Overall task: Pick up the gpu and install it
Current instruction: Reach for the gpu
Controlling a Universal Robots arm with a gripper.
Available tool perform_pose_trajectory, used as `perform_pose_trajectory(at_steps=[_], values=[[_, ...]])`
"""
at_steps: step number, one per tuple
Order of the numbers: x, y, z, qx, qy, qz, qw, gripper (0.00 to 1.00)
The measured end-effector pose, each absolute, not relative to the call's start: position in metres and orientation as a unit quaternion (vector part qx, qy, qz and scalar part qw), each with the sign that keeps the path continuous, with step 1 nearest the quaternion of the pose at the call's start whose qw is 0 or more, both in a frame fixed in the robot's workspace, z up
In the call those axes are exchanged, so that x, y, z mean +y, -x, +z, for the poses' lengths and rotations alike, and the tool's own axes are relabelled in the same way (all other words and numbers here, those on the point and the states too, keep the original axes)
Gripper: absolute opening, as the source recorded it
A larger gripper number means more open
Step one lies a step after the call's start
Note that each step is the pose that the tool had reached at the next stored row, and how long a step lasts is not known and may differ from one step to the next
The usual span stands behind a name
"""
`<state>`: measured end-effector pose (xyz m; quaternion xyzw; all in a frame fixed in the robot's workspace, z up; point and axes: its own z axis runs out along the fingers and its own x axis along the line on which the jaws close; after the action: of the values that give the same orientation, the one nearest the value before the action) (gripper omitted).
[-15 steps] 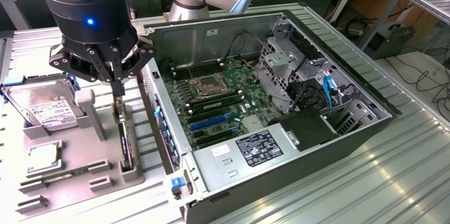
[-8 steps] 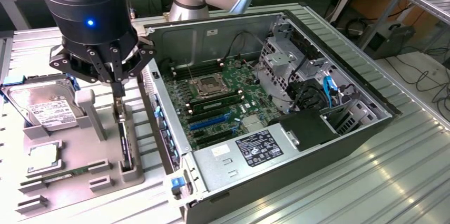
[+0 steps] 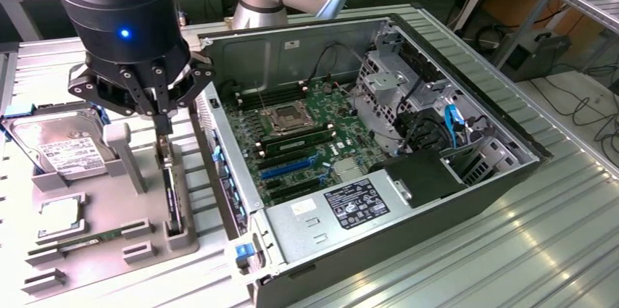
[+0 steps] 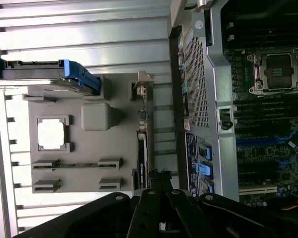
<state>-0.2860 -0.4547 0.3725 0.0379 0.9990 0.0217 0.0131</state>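
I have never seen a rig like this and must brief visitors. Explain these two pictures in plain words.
The grey and black machine is a robot arm; the claw at its end is the gripper. One picture comes from a camera standing off the arm, the other from a camera on its wrist. On the metal table sits a grey tray holding a hard drive, a processor chip, a memory stick and the gpu, a thin dark card standing on edge. Beside it lies an open computer case, its motherboard exposed. The gripper sits at the gpu's top edge; it does not grip the card.
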Motion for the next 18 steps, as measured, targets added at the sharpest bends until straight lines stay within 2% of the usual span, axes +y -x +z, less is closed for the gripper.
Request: perform_pose_trajectory(at_steps=[18], values=[[-0.459, 0.286, 0.3714, 0.999, -0.038, 0.022, 0.013, 0.11]])
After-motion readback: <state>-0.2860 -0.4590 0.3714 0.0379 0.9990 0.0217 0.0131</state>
